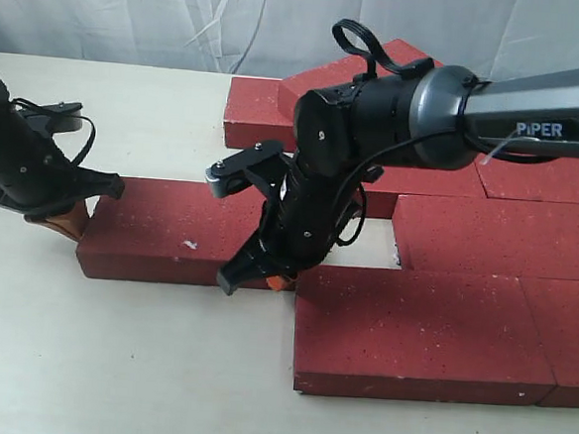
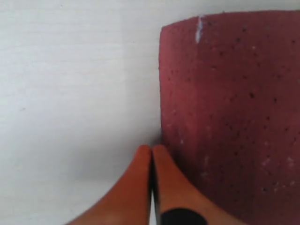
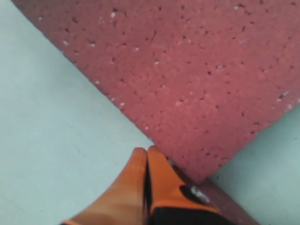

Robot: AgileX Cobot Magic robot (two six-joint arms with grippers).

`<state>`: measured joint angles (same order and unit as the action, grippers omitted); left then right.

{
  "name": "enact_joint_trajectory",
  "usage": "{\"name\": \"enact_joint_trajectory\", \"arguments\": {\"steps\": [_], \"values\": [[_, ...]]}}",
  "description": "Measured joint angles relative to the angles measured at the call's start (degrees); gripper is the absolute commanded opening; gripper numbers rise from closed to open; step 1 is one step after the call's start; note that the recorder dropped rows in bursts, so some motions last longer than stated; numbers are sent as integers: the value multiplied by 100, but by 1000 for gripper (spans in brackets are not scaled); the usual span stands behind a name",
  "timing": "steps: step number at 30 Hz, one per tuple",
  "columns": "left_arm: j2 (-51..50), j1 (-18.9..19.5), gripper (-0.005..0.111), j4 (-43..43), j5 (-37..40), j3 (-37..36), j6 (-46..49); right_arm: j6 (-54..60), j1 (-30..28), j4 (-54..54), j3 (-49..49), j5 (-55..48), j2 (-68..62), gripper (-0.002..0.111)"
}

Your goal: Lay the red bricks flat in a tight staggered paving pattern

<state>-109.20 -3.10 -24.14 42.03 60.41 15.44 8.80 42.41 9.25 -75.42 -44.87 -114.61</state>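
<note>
Nearest us on the table (image 1: pixel 110 363), a front brick (image 1: pixel 411 330) lies flat, another tight against its right end. Just behind, the loose brick (image 1: pixel 169 229) with the chip (image 1: pixel 188 243) sits short of its row; our left gripper (image 2: pixel 151 152) is clenched empty against its left end, our right gripper (image 3: pixel 146 154) clenched empty at its near right corner. We judge each heavy, stiff and rough, better shoved by end faces than lifted; farthest off sit the back bricks (image 1: pixel 262 111).

Exterior looks down; wrist cameras hug red bricks (image 2: pixel 229 122).
</note>
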Motion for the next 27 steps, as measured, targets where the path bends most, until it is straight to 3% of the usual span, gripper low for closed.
{"name": "enact_joint_trajectory", "arguments": {"steps": [18, 27], "values": [[0, -34, 0, -274, -94, 0, 191, -648, -7, -823, -126, -254, 557, -1], [0, -88, 0, -327, -108, 0, 286, -1287, -740, -1453, -177, -267, 1177, -1]]}}
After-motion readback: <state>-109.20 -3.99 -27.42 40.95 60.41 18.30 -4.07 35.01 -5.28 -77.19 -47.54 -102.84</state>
